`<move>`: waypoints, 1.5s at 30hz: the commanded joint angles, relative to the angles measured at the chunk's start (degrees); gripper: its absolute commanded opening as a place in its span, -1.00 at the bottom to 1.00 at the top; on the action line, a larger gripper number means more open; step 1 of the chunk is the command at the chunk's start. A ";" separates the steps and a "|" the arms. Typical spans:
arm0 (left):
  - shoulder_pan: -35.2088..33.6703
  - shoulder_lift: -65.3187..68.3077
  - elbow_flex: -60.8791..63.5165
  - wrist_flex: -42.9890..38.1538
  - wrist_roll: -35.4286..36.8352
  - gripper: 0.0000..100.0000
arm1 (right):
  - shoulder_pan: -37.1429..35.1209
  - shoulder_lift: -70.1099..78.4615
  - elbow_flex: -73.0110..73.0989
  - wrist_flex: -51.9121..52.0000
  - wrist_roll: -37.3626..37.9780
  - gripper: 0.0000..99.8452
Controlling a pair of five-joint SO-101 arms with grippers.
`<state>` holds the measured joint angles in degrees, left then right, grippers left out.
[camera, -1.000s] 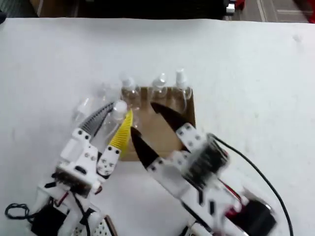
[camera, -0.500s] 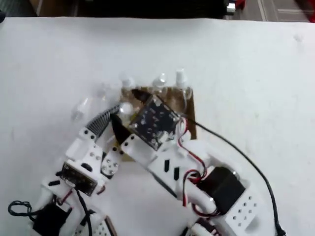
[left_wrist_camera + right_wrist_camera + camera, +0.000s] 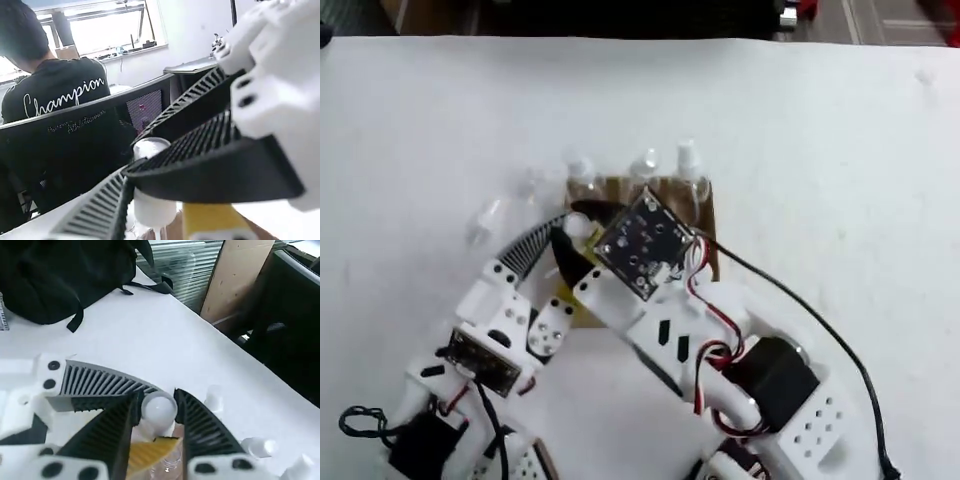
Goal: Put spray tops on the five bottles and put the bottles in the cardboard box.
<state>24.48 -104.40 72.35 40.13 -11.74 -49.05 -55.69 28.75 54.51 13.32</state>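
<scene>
I am counting five bottles and two claws. At centre left of the tabletop, one loose bottle is lying on its side. Just right of it, my left claw is clamping the held bottle, and my right claw is pinching its spray top. Three standing bottles are lining the upper edge of the cardboard box. A second ago the right claw was gaping over the box; now it is sitting over the top.

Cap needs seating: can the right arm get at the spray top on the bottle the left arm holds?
Likely yes. The right gripper has its jaws against either side of the spray top. The left gripper grips the bottle lower down, leaving the top free.
</scene>
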 commanded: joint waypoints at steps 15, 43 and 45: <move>0.31 -0.40 -4.84 5.19 4.40 -0.75 | 0.31 0.66 -0.26 -1.71 0.00 -0.97; 0.31 -0.40 -10.73 15.47 9.14 -0.68 | 6.20 1.27 -7.56 -6.55 0.18 -0.97; -0.57 -0.40 -10.73 15.47 9.14 -0.68 | 8.13 1.27 -7.56 -8.31 1.32 -0.97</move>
<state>24.22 -104.92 64.18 55.43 -3.12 -43.69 -54.64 24.00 49.85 13.41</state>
